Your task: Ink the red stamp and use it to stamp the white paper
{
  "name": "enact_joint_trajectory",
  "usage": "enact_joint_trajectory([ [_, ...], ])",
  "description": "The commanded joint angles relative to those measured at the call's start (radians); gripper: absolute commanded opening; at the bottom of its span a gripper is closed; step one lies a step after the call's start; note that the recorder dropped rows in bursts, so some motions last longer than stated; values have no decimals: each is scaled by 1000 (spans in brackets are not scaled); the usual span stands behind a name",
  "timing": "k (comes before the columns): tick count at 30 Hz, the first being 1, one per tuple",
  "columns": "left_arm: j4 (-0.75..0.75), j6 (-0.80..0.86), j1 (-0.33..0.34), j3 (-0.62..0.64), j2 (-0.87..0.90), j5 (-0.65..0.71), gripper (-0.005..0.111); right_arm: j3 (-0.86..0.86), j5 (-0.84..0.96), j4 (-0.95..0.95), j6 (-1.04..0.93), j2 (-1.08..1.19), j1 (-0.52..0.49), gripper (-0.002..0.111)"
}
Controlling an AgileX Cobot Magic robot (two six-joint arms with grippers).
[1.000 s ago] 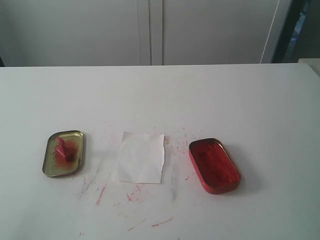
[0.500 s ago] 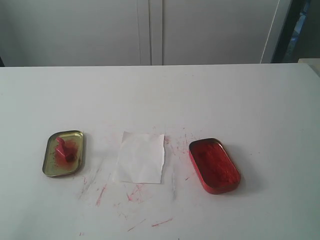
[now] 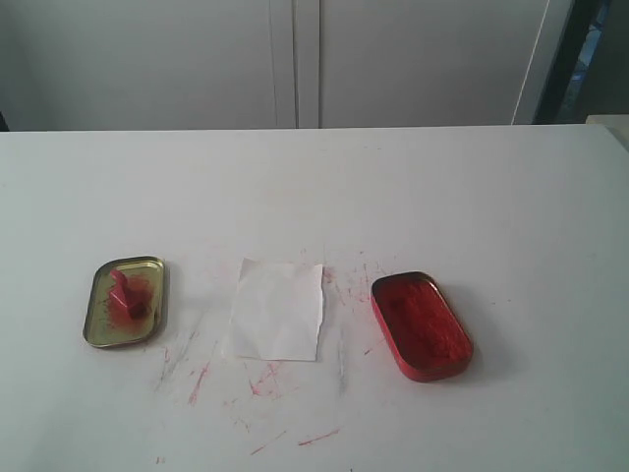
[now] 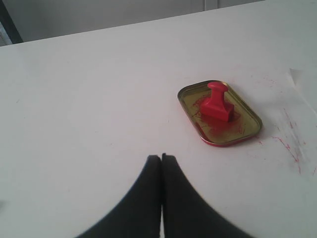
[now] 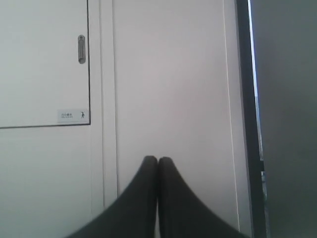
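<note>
My left tool [image 4: 161, 158] is closed tight on nothing, held above the bench [image 3: 314, 187]. The red stamp [image 4: 216, 103] stands upright in the gold tin [image 4: 190, 99] ahead of it, well apart. My right tool [image 5: 158, 159] is also pressed closed and empty, pointing at a white cabinet door [image 5: 44, 64]. The white paper [image 3: 278, 310] lies flat past the gold tin from my left tool, between that tin and the red ink tin [image 3: 421, 326], touching neither.

This looks like a plain office or lab room: a white table [image 3: 314, 177] before white cabinet doors [image 3: 147, 59] bearing a small label [image 5: 73, 116].
</note>
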Motion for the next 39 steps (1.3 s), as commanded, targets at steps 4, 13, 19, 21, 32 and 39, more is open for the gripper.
enact_joint_trajectory([
  [4, 0, -3, -8, 2, -3, -1, 0, 5, -110, 4, 132, -5, 0, 0],
  [13, 0, -3, -8, 2, -3, -1, 0, 5, -115, 4, 178, -5, 0, 0],
  [19, 0, -3, -8, 2, -3, -1, 0, 5, -113, 10, 295, -5, 0, 0],
  [21, 0, -3, -8, 2, -3, -1, 0, 5, -113, 10, 312, -5, 0, 0],
  [32, 0, -3, -8, 2, -3, -1, 0, -62, -119, 28, 314, 120, 0, 0],
  [39, 0, -3, -8, 2, -3, -1, 0, -196, -132, -57, 536, 321, 12, 0],
])
